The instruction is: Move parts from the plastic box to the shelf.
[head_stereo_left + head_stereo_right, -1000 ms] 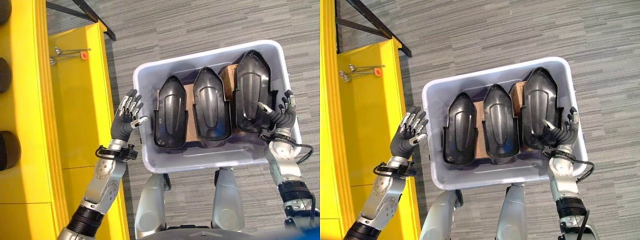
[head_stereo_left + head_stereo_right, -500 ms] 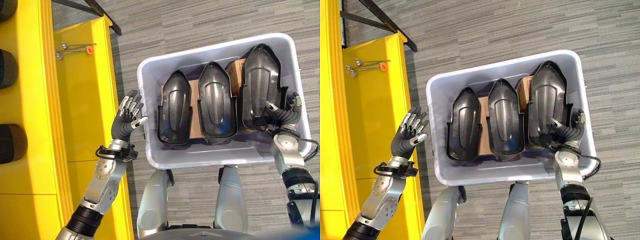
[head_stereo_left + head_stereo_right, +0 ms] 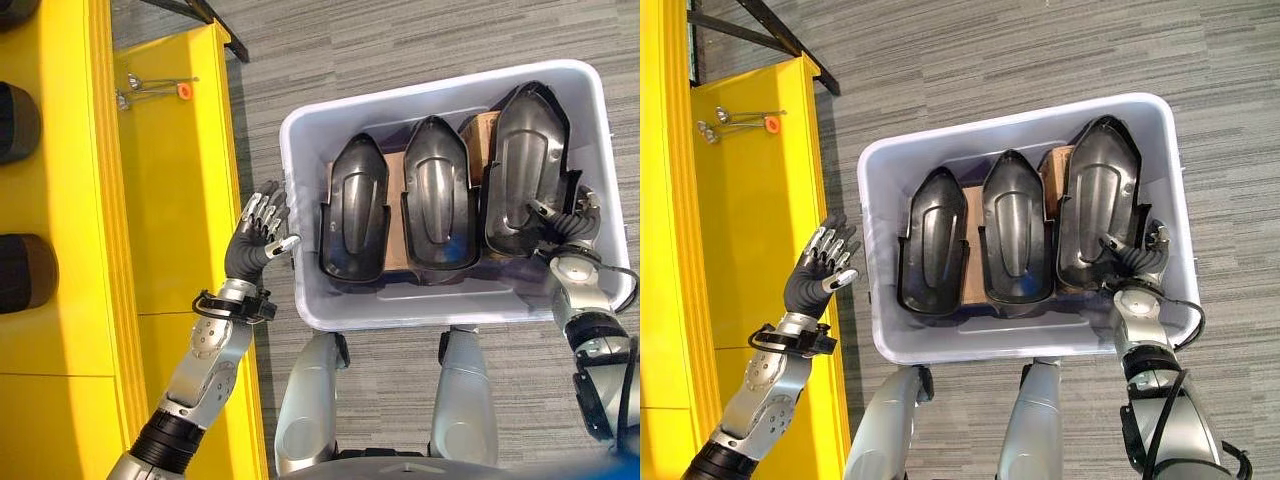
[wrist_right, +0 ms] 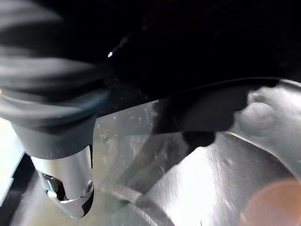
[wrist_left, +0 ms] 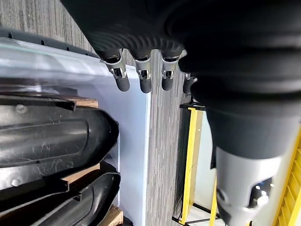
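Left eye view: grey striped carpet [image 3: 420, 40] covers the floor, and a yellow shelf [image 3: 170, 200] runs down the left edge, with small metal tools [image 3: 150, 88] on it at upper left. A pale plastic box [image 3: 300, 150] sits right of centre holding three black parts [image 3: 355, 210] side by side on brown card [image 3: 394, 215]. The left hand [image 3: 252, 243] is spread, between shelf and box wall.

Right eye view: the right hand [image 3: 1132, 258] is inside the box at lower right, fingers spread at the rightmost part's lower edge, not yet gripping it.

Left wrist view: straight fingers [image 5: 143, 77] point along the box rim.

Right wrist view: too dark and close to read.
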### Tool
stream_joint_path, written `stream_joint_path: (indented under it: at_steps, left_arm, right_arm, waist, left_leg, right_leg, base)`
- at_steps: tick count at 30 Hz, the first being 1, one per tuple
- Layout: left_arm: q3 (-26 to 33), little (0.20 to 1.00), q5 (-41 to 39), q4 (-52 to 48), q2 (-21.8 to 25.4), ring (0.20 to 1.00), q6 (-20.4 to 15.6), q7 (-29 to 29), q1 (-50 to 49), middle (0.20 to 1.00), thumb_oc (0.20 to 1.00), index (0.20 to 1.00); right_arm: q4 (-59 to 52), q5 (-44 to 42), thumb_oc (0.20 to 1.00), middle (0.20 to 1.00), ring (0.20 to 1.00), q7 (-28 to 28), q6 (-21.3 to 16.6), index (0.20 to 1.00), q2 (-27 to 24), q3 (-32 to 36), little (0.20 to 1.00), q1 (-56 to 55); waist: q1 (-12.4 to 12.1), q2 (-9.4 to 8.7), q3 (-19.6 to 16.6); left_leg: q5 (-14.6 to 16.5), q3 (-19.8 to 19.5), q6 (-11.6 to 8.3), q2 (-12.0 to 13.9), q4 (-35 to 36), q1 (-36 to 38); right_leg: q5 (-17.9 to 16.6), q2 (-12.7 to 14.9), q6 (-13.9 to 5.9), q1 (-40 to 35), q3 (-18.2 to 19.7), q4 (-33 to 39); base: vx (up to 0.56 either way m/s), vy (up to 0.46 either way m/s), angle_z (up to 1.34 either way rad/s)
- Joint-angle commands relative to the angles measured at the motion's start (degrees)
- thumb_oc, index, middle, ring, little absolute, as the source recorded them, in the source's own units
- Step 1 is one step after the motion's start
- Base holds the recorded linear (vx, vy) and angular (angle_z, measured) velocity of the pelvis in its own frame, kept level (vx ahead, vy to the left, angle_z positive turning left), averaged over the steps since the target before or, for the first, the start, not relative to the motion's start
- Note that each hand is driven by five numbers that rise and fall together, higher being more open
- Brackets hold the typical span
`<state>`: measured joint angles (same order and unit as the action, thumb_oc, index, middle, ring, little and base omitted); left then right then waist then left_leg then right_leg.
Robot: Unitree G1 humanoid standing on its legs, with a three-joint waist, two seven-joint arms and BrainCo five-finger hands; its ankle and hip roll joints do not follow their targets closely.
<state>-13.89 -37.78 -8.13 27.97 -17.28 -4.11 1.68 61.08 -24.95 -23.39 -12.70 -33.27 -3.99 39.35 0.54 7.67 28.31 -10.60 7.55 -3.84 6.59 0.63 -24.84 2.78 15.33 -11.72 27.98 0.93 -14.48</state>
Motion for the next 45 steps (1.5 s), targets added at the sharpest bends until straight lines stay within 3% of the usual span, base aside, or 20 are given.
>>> stream_joint_path:
  at_steps: [1,3,5,12,23,32,45]
  left_arm:
    - [0.32,1.0,-1.84,-7.2,1.82,1.0,-3.75,0.52,0.59,1.0,1.0,1.0]
    - [0.0,1.0,-1.7,-7.23,1.94,1.0,-3.62,0.46,0.77,1.0,1.0,1.0]
    - [-0.28,1.0,-1.69,-7.27,1.82,1.0,-3.45,0.56,1.08,1.0,1.0,1.0]
    - [-0.22,1.0,-1.8,-6.86,1.8,1.0,-3.64,0.63,1.29,1.0,1.0,1.0]
    - [1.75,1.0,-2.02,-4.78,1.09,1.0,-4.06,0.95,0.5,1.0,1.0,1.0]
    - [5.22,1.0,-0.88,-2.94,0.26,1.0,-3.04,1.95,-1.53,1.0,1.0,1.0]
    - [9.58,1.0,0.64,-1.59,-1.14,1.0,-2.09,3.9,-5.93,1.0,1.0,1.0]
  right_arm:
    - [4.18,-3.26,1.0,1.0,1.0,1.98,1.84,1.0,-4.37,-3.05,1.0,3.59]
    - [6.74,-3.53,1.0,1.0,1.0,2.52,2.55,1.0,-4.58,-3.99,1.0,5.32]
    - [8.85,-3.24,0.2,0.2,0.2,4.05,3.38,0.2,-4.42,-6.25,0.2,6.92]
    - [6.04,-2.7,0.2,0.2,0.2,3.89,2.9,0.2,-3.65,-6.92,0.2,5.3]
    - [-15.6,-0.21,0.2,0.2,0.2,2.24,-0.16,0.2,-2.34,-2.93,0.2,-8.41]
    - [-36.97,6.52,0.2,0.2,0.2,3.08,-2.33,0.2,-0.98,2.26,0.2,-20.22]
    - [-52.32,9.49,0.2,0.2,0.2,7.67,-4.26,0.2,1.16,6.36,0.2,-29.62]
  waist:
    - [-0.58,-0.72,1.04]
    - [-0.77,-0.57,1.18]
    - [-1.09,-0.39,1.47]
    - [-0.79,-0.92,1.38]
    - [0.39,-3.65,-0.99]
    - [1.31,-6.32,-6.13]
    - [1.91,-7.75,-12.38]
  left_leg:
    - [11.52,-1.57,-2.76,2.73,-7.08,4.48]
    - [11.72,-1.59,-2.77,2.75,-7.21,4.55]
    - [11.47,-1.85,-2.82,2.74,-7.37,4.29]
    - [11.43,-1.98,-2.75,2.8,-7.61,4.28]
    - [11.48,-2.21,-3.15,3.48,-7.13,6.84]
    - [11.2,-2.46,-3.65,5.3,-5.12,12.56]
    - [10.49,-1.21,-4.32,7.55,-1.57,20.18]
  right_leg:
    - [-5.03,-0.82,3.25,1.67,-0.48,1.86]
    - [-4.68,-0.84,3.22,1.56,-0.58,1.6]
    - [-4.65,-0.92,3.31,1.52,-0.82,1.51]
    - [-4.6,-1.14,3.39,1.27,-0.96,1.32]
    - [-5.49,-1.45,3.24,-3.03,-1.76,4.1]
    - [-5.5,-2.03,3.16,-9.54,-2.66,7.56]
    - [-4.85,-3.14,2.93,-15.99,-3.42,10.25]
  base:
    - [-0.01,-0.003,0.04]
    - [-0.01,-0.002,0.02]
    - [-0.03,-0.016,0.01]
    - [0.0,0.0,0.0]
    - [0.0,0.0,0.0]
    - [0.03,-0.025,-0.04]
    - [0.04,-0.017,-0.03]
